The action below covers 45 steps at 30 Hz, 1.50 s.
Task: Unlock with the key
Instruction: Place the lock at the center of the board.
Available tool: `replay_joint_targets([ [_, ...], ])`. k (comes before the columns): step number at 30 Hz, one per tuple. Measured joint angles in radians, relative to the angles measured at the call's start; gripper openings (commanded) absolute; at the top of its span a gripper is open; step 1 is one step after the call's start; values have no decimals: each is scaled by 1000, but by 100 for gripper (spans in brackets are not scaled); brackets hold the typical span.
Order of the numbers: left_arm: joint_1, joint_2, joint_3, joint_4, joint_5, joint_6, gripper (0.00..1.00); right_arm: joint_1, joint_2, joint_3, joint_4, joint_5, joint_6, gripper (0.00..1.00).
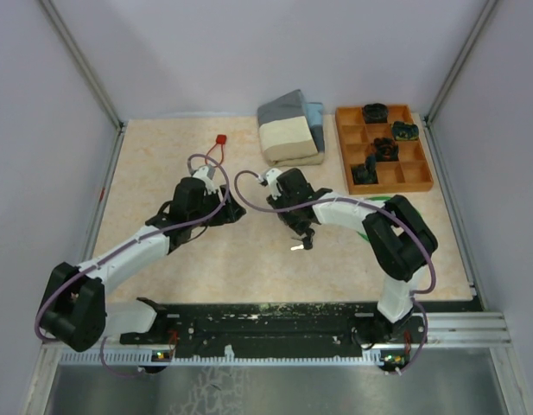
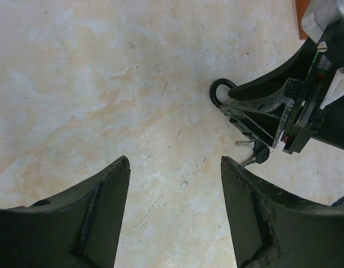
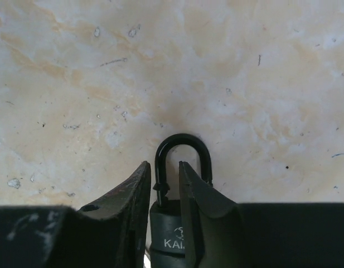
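Toward the far right of the counter (image 1: pixel 162 156), a wooden tray (image 1: pixel 339 143) holds dark objects (image 1: pixel 375 111), probably more locks, in several compartments. My left fingers (image 1: pixel 233 209) stand wide apart, holding nothing. My right fingers (image 1: pixel 303 233) are slightly open over the padlock (image 3: pixel 169 234) mid-counter, with the key (image 2: pixel 255 157) at its base.

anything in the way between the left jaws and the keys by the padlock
Nothing visible. Only bare tabletop lies between the left gripper, its jaws open, and the keys. The keys sit right beside the padlock under the right gripper, so the approach is tight.
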Motion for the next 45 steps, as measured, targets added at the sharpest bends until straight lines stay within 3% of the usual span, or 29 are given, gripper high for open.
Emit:
replay_joint_targets([
  [4,1,0,-1,-16,-14,-3,72,4,1,32,-29,-11,-6,41],
  [15,1,-39,-20,-62,-20,-4,72,-19,13,160,-179,-70,-66,38],
  [24,2,-66,-41,-82,-12,-6,73,-88,143,245,-277,-84,-114,35],
  [27,2,-66,-41,-83,-11,-6,72,-97,180,280,-299,-88,-123,29],
  [32,2,-66,-41,-89,-11,-6,73,-97,200,301,-321,-77,-139,5],
  [34,2,-66,-41,-89,-10,-6,73,-97,200,307,-333,-58,-143,0],
  [45,2,-56,-40,-89,-3,-6,72,-96,146,317,-418,76,-156,0],
])
